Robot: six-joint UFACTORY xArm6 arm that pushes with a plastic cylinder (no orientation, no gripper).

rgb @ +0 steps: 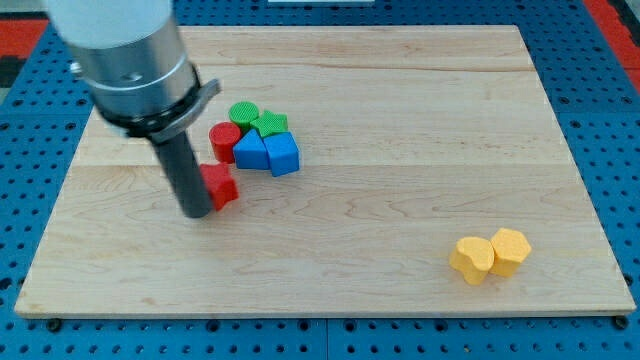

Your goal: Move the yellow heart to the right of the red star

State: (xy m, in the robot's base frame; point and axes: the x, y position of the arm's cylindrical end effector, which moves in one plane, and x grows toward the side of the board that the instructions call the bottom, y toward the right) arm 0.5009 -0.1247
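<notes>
The yellow heart lies near the view's bottom right, touching a yellow hexagon block on its right. The red star lies left of centre, partly hidden by my rod. My tip rests on the board right against the red star's left side, far to the left of the yellow heart.
A tight cluster sits just above and right of the red star: a red cylinder, a green cylinder, a green star, a blue triangular block and a blue block. The wooden board is ringed by blue pegboard.
</notes>
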